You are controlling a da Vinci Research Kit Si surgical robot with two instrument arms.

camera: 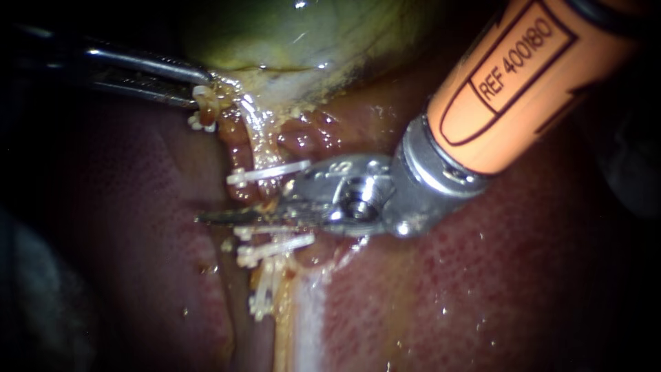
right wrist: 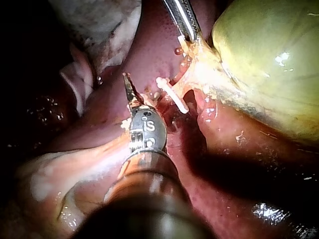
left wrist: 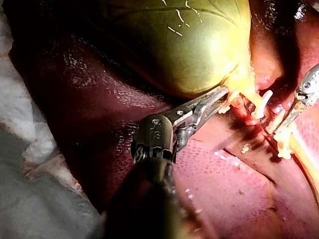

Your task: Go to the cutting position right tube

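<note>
Dark red liver (camera: 482,289) under everything, wet and speckled. Above it, glossy yellow-green gallbladder (camera: 289,34). Reaching in from the gallbladder's right, thick orange-shafted right instrument (camera: 234,217), its thin blade laid across the tube (camera: 241,155) below the gallbladder's neck. Blades apart or together: cannot tell. At the neck itself, slim left instrument (camera: 196,86), jaws pinched on pale tissue (camera: 219,88). Tube reddish, lumpy, slick, streaked with yellow fat, running down from the gallbladder. White clips (camera: 272,171) across it, one nearer the gallbladder than the blade, several farther.

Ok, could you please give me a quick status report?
Left instrument shut on gallbladder. Right instrument lies across tube, between clips. No obstruction seen.
</note>
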